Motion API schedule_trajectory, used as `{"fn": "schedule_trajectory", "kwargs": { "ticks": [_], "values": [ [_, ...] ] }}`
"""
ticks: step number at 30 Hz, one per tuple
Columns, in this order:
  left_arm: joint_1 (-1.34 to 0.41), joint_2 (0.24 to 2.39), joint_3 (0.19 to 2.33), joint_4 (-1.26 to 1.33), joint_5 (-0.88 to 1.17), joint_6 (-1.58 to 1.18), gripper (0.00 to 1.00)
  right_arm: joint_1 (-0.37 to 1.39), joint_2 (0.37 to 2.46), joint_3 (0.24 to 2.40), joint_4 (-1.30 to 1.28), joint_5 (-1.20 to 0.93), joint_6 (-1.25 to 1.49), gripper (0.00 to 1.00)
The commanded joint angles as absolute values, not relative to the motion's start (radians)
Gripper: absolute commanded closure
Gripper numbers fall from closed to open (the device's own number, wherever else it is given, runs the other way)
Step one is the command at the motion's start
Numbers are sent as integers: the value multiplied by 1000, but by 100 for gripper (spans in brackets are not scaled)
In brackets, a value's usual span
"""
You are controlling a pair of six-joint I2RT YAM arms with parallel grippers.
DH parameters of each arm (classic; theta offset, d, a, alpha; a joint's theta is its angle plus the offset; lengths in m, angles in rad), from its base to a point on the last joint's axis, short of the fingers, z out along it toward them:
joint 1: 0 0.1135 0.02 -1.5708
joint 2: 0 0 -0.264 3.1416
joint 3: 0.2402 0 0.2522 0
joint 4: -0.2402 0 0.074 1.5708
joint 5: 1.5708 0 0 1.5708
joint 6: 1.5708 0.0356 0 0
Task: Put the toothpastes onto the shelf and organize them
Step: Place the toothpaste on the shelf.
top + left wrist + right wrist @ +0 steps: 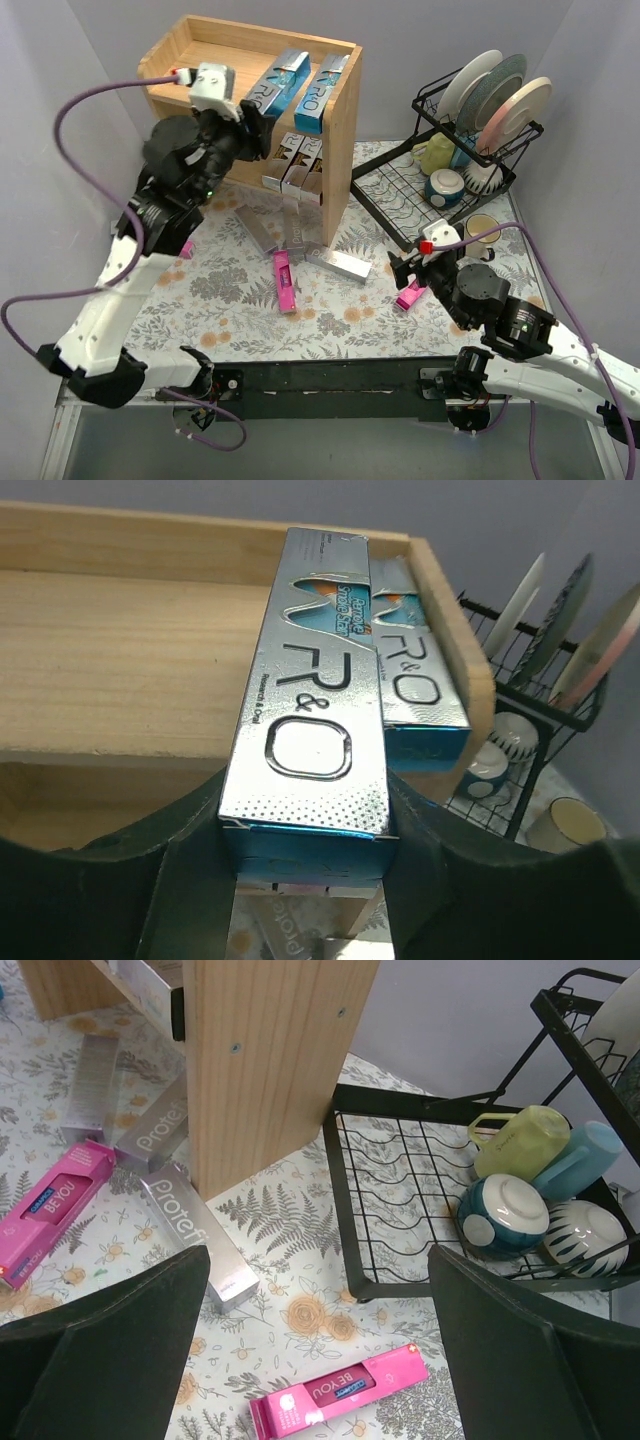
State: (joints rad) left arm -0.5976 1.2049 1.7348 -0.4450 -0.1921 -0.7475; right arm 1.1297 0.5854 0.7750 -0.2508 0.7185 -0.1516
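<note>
A blue-and-silver box [305,710] of toothpaste is held lengthwise at the top level of the wooden shelf [340,140], in the upper left-centre of the overhead frame. The left gripper [305,815] is clamped on the box's near end, a dark finger pressed to each long side. A second blue-and-silver box [415,695] lies just beside it, on the right of the wrist frame. Both carry large embossed letters reading "R&O".

On the lower level, silver boxes [297,165] with dark ends stand in a row. In front of the shelf, plain silver-grey boxes [338,264] lie scattered; one reads "Protefi", with the rest cut off. A pink box [284,280] marked "BE YOU" lies mid-frame. Another pink box [338,1402] with the same words lies at the lower right, under the right gripper [320,1290], whose jaws stand wide apart and hold nothing.

The table [330,320] is covered in a pale cloth printed with grey ferns and orange flowers. Plain pale lilac-grey walls [450,40] close in behind. A black wire dish rack [395,190] at the upper right holds plates [490,85] and cups [515,1135].
</note>
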Motion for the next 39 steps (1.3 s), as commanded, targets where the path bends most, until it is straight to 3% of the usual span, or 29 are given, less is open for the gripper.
{"fn": "schedule_trajectory", "kwargs": {
  "ticks": [1,9,11,12,16,21,25,27,39],
  "values": [
    [-589,1293,1782,-428,-333,-697,89,1129,578,762,-207,719,-130,1],
    [-574,1422,1885,-422,-373,-689,80,1129,568,753,-233,704,-120,1],
    [-574,1437,1894,-425,-332,-690,72,1129,557,749,-233,703,-115,2],
    [-574,1443,1901,-431,-316,-692,61,1129,555,747,-233,703,-117,1],
    [-574,1450,1907,-457,-275,-719,38,1129,546,744,-233,706,-117,1],
    [-574,1422,1899,-442,-252,-756,23,1129,548,742,-238,700,-113,1],
    [-568,1419,1904,-419,-308,-807,21,1129,551,742,-238,692,-110,2],
    [-536,1419,1902,-405,-327,-851,26,1129,552,744,-236,687,-107,1],
    [-351,1534,1976,-390,-16,-1103,35,1129,551,741,-250,684,-92,2]
  ]
}}
